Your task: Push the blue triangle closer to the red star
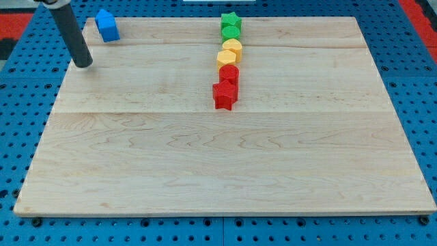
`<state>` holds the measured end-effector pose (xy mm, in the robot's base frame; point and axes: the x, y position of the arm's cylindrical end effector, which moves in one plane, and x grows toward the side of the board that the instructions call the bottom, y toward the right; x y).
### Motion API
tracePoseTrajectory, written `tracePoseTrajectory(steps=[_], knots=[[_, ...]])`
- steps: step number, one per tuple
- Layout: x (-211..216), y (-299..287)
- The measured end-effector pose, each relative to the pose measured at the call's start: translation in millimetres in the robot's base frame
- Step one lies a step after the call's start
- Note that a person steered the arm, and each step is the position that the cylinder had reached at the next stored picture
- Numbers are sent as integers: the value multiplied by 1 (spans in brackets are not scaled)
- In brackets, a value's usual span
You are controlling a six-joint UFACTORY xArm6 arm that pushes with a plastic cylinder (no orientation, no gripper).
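Far left of the view: my tip (84, 65), the lower end of a straight dark rod, rests at the left edge of the pale wooden board (205, 171). No jaws on this rig, only the rod, so nothing spread or pinched to report.

Just right of it and nearer the view's top: the small blue triangle block (106, 25), near the board's top-left corner, apart from the tip.

Centre, a column running top to bottom: green star block (231, 23), green block (231, 32), yellow block (231, 48), second yellow block (227, 59), red block (229, 72), then the red star block (224, 95) lowest.

Risks, as I judge them: the blue block sits near the top edge, so an off-centre shove could spin it or run it off the board. A long push could plough into the column and scatter it.

Rod points straight down, though it looks slanted in the view, upper end toward the view's top-left, tip lower-right.
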<state>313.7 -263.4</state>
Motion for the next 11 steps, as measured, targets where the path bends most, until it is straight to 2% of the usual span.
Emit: tracePoseTrajectory(steps=[2, 4, 5, 7, 9, 11], knots=[[-72, -36], [-90, -42], [-113, -41], [-123, -33], [-123, 54], [-109, 101]])
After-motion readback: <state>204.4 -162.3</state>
